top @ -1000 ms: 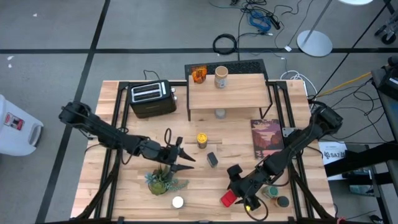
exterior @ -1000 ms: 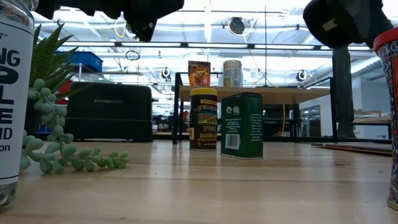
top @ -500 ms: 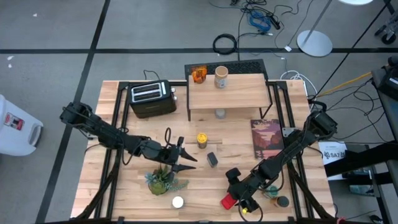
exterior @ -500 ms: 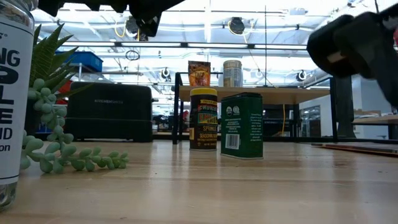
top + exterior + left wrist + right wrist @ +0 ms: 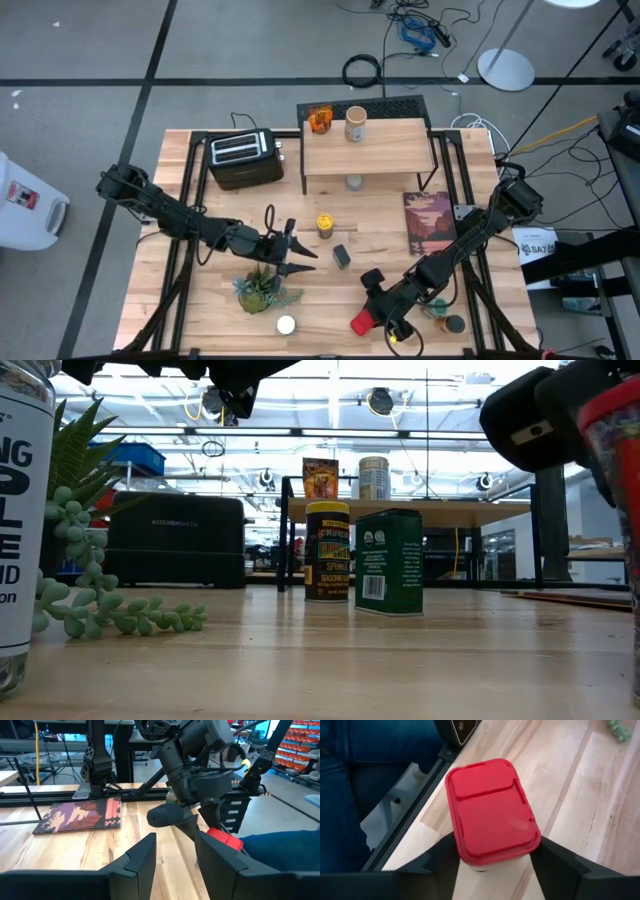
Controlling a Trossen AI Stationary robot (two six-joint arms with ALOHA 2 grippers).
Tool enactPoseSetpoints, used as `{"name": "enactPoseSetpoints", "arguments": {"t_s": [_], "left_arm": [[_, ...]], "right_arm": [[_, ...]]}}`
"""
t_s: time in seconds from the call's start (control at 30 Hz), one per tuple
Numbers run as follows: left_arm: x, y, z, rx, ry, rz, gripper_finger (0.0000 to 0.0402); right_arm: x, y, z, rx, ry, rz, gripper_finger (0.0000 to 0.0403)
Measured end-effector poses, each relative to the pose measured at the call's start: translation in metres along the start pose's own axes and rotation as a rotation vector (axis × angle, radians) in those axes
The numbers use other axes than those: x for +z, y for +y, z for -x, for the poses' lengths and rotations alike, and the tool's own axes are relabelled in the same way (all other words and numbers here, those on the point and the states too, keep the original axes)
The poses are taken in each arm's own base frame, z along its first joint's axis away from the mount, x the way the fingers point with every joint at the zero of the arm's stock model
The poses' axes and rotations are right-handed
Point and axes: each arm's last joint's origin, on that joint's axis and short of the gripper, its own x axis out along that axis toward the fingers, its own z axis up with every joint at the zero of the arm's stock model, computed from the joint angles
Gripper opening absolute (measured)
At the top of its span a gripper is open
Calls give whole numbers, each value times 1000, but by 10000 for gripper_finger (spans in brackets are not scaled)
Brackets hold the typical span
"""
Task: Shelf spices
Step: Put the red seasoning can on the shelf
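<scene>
1. The red tin is pinched between the fingers of the right claw, at 5 o'clock on the desk.
2. The left claw, slightly spread and empty, is held at 8 o'clock from the dark square tin.
3. The orange pouch and tan-lidded jar are seen on the shelf, at 12 o'clock.

The low shelf, a light wooden plank on a black wire frame, stands at 12 o'clock on the table. On its top, at the far left corner, an orange pouch and a tan-lidded jar stand upright side by side. A small grey-capped jar sits under its front edge. At centre stand a yellow-lidded jar and a dark square tin. A white-capped shaker stands at 6 o'clock. The red-lidded tin is at 5 o'clock, at the table edge.
</scene>
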Motion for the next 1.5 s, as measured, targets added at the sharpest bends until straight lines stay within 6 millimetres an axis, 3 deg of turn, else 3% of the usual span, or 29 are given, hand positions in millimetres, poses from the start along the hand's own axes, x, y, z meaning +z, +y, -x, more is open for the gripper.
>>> {"name": "enactPoseSetpoints", "arguments": {"t_s": [0.43,0.63,0.9,1.1,1.5], "left_arm": [[0,0,0,3,0,2,144],[0,0,0,3,0,2,144],[-9,-8,-4,-87,54,-9,144],[-12,-20,-28,-138,180,-58,144],[27,-52,-74,-280,390,-385,145]], "right_arm": [[1,0,1,5,-7,4,107],[-2,0,1,7,24,-1,94],[1,0,11,8,22,-26,138],[5,1,20,16,-6,-76,183],[11,4,35,60,-47,-199,241]]}}
